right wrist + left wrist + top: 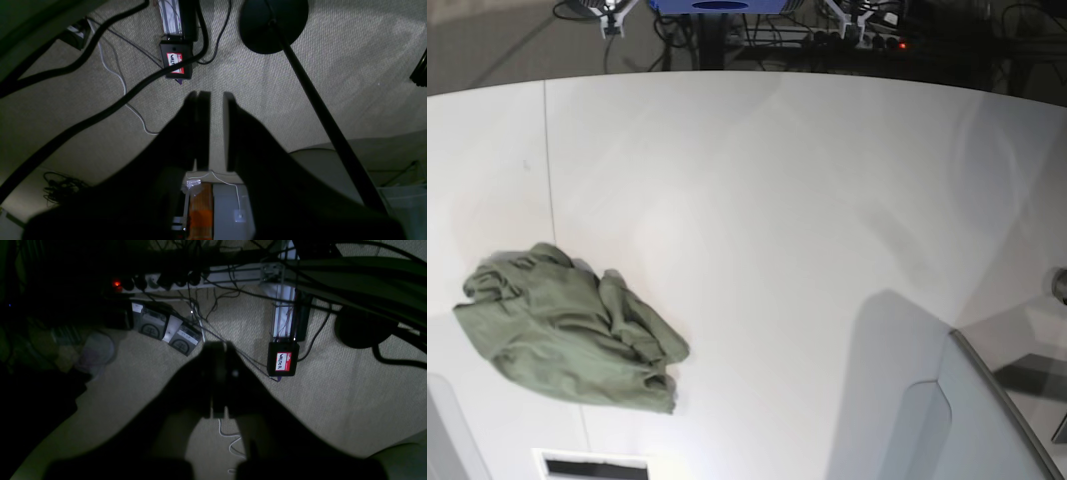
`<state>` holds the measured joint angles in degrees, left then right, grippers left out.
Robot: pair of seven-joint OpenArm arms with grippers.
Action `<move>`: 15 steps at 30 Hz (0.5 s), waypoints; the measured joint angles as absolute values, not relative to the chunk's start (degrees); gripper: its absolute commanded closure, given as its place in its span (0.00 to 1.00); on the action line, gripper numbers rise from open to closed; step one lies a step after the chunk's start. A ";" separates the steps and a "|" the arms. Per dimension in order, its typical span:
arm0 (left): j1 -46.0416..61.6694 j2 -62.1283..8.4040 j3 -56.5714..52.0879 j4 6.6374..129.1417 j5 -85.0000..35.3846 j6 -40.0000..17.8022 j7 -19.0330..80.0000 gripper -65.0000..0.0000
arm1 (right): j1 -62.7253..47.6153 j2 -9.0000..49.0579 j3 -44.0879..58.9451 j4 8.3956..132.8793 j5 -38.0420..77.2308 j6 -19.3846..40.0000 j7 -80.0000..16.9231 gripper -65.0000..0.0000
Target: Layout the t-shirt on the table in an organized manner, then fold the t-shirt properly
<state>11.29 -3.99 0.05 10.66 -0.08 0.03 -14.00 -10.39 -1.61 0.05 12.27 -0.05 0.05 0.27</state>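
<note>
The olive-green t-shirt is lying crumpled in a heap near the left edge of the white counter. The left pincer is hanging clenched and empty over carpet. The right pincer is standing slightly parted, grasping nothing, above the floor.

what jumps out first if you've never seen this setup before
A crumpled olive-green t-shirt lies in a heap at the base view's left side of the white table. Both wrist views look down at carpeted floor strewn with cables, and neither hand is near the shirt.
</note>
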 measured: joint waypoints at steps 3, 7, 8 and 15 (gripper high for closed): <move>11.79 -3.99 0.05 10.66 0.38 0.03 -13.98 1.00 | -10.50 -1.85 0.05 12.25 -0.08 0.10 0.16 0.89; 11.75 -3.99 0.12 10.63 0.40 0.03 -14.02 1.00 | -11.38 -1.91 0.01 12.38 -0.08 0.12 0.23 0.89; 11.81 -3.99 0.12 10.76 0.43 0.03 -14.02 1.00 | -11.53 -1.89 0.03 12.38 -0.05 0.10 0.16 0.89; 12.69 -3.99 0.12 10.87 0.43 0.03 -13.96 1.00 | -11.75 -1.85 0.05 12.40 -0.08 0.12 0.23 0.98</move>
